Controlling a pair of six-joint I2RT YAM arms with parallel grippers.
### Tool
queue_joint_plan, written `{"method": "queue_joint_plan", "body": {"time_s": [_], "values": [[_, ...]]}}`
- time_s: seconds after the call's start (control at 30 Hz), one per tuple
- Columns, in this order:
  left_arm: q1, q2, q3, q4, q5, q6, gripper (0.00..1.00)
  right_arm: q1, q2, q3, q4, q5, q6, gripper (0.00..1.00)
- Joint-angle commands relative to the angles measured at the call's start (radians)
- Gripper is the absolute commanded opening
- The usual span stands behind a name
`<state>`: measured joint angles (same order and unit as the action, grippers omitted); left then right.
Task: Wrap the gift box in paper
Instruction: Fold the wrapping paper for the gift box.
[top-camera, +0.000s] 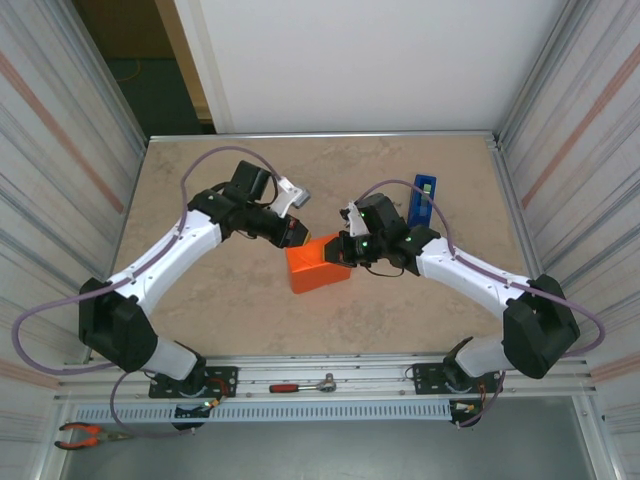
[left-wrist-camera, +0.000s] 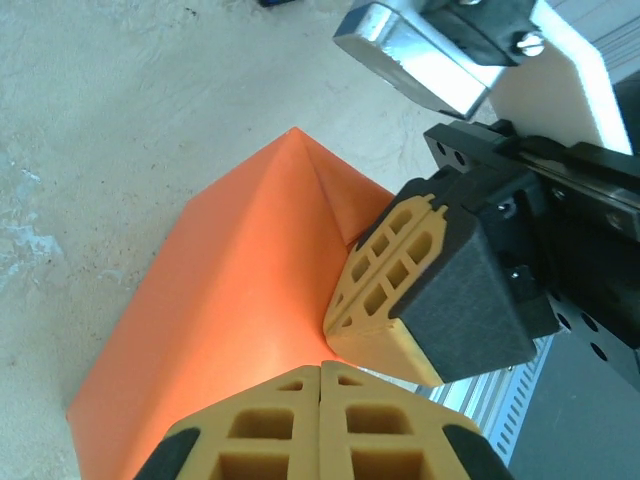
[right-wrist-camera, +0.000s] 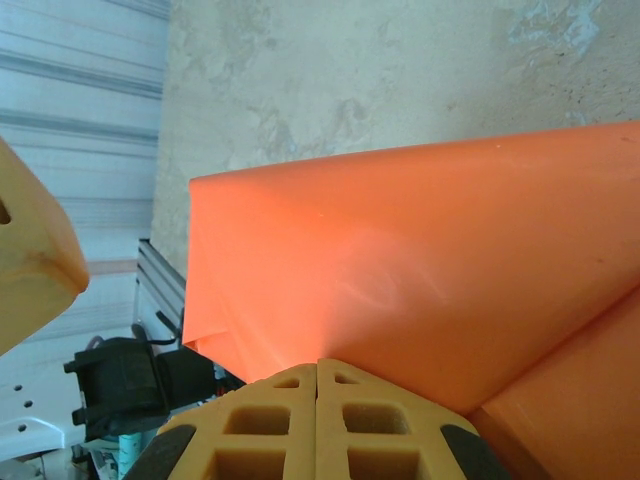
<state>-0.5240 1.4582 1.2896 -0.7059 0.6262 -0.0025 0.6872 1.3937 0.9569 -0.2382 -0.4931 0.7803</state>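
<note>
Gift box (top-camera: 318, 270) sits mid-table (top-camera: 200, 310), covered in orange paper (left-wrist-camera: 220, 300). Left gripper (top-camera: 297, 236) is clenched with nothing between its fingers, at the parcel's far-left corner. Right gripper (top-camera: 343, 250) is clenched too, tips pressed against the folded end. Blue tape dispenser (top-camera: 421, 200) stands toward the far-right corner.

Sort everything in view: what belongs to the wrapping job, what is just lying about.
Job: squarish parcel in bright orange matte paper; upright blue tape dispenser, probably; left gripper and right gripper, both shut.
Lying about: red-handled ratchet tool; orange-handled pliers.
</note>
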Motion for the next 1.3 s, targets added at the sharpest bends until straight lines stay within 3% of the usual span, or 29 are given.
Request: {"method": "queue_joint_plan", "body": {"time_s": [0.0, 0.17, 0.37, 1.27], "values": [[-0.008, -0.028, 0.012, -0.069, -0.028, 0.07, 0.02, -0.006, -0.002, -0.032, -0.055, 0.044, 0.02, 0.0], [-0.016, -0.052, -0.031, -0.062, -0.105, 0.078, 0.0, -0.008, 0.006, -0.032, -0.05, 0.047, 0.021, 0.0], [-0.003, -0.178, -0.175, 0.061, -0.176, -0.002, 0.0, -0.007, 0.006, -0.038, -0.051, 0.046, 0.023, 0.0], [-0.025, -0.223, -0.325, 0.12, -0.118, -0.056, 0.0, -0.01, 0.016, -0.037, -0.053, 0.047, 0.023, 0.0]]}}
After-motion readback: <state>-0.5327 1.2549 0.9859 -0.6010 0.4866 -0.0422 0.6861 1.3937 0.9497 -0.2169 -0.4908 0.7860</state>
